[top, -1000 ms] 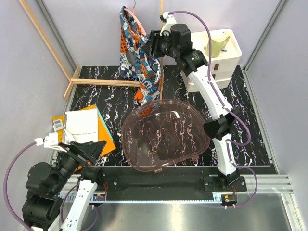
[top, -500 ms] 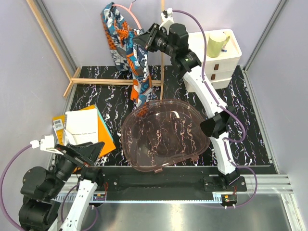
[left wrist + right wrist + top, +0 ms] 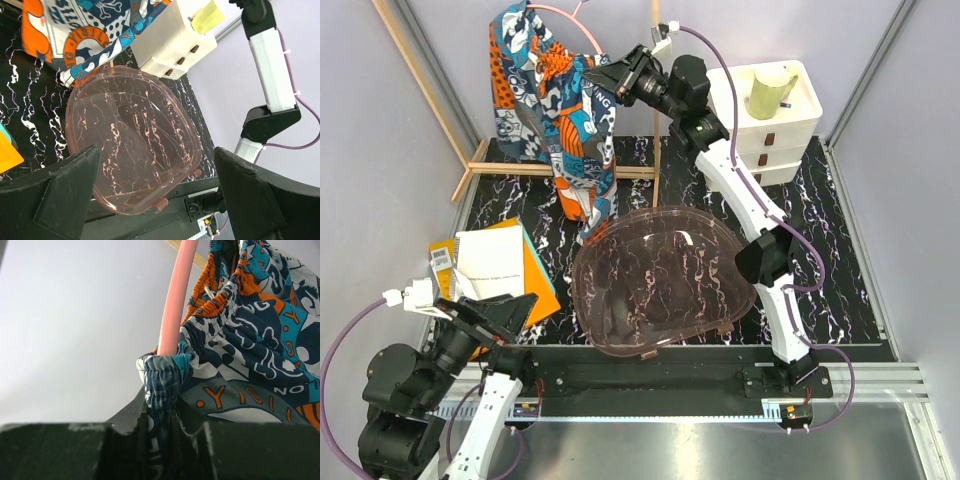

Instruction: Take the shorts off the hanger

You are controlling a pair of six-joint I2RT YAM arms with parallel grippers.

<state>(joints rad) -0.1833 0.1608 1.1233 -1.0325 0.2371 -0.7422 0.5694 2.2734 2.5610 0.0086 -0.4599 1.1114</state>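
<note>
Near back wall [image 3: 780,30], shorts [image 3: 552,110] and hanger [image 3: 585,30] farther left, higher

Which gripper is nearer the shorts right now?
Right. The right gripper is shut on the shorts beside the hanger; the left gripper is open, far off near its base.

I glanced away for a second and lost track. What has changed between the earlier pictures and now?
The right gripper closed on the shorts at the waistband and swung left in the top view, carrying the shorts and the hanger leftward with it. Unchanged: the left gripper open at the near edge, the pink bowl, the white drawers.
</note>
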